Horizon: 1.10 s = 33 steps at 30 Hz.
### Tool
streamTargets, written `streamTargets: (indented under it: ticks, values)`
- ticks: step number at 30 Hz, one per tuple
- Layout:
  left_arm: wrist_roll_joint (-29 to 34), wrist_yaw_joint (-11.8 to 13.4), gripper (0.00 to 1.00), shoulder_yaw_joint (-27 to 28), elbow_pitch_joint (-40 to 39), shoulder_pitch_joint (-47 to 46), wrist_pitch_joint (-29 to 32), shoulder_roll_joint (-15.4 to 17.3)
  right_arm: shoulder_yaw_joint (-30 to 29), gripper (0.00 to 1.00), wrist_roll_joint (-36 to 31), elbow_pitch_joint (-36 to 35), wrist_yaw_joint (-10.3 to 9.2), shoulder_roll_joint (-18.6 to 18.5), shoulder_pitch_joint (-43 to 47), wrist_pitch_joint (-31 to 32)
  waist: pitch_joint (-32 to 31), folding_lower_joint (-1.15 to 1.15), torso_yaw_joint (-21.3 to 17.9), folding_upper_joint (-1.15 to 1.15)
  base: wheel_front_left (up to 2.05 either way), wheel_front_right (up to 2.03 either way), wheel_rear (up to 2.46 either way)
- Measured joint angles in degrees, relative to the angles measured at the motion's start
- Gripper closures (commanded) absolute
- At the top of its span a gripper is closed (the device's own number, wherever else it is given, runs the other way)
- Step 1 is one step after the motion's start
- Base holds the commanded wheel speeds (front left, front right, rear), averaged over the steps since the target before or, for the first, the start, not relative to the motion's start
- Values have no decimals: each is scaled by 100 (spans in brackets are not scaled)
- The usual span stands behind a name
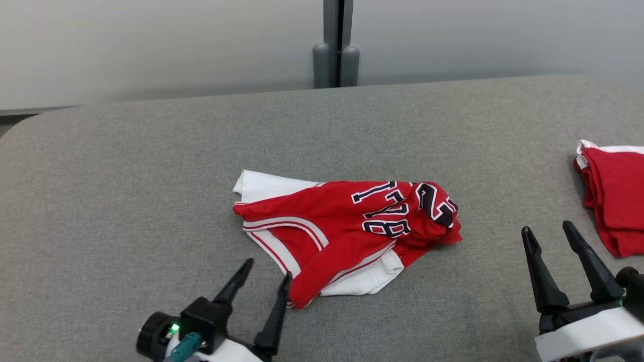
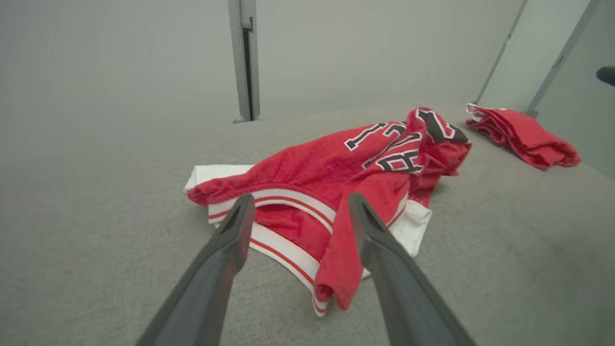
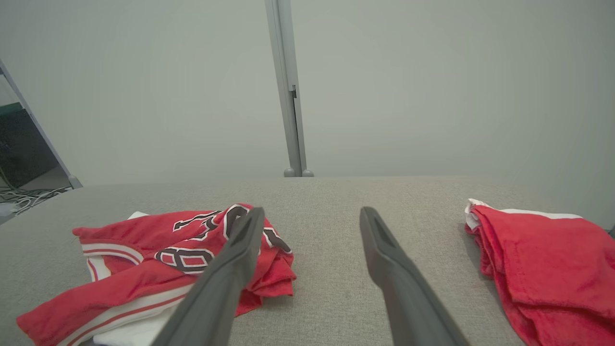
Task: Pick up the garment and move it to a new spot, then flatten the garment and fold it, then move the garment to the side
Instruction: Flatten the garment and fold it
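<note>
The garment [image 1: 347, 236] lies crumpled at the middle of the bench [image 1: 126, 201], its long axis running left to right and its numbered end toward the robot's right. Its near-left corner sits just beside the left pincer [image 1: 268, 269], the nearer one. The left pincer and the right pincer [image 1: 547, 227] both stand wide open and empty

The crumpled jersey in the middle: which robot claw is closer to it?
Left. The left gripper sits open at the near edge of the crumpled jersey, both fingers well above the cloth. The right gripper is open, off to its right, nearer the folded red pile.
</note>
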Motion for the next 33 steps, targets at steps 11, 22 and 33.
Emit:
streamTargets:
  ticks: [11,22,33]
  values:
    - [-187,-580,100,-325,1863,-774,-66,-391,49,0,74,166,-1,42,-294,-221,569,0,-294,0,0,0,0]
    - [-218,-514,100,142,1954,-1507,-744,-233,2,0,154,288,-1,79,-405,-348,669,0,-413,0,0,0,0]
    - [-477,-545,63,639,3034,-3023,-265,-91,84,0,230,359,0,137,-658,-456,973,0,-631,0,0,0,0]
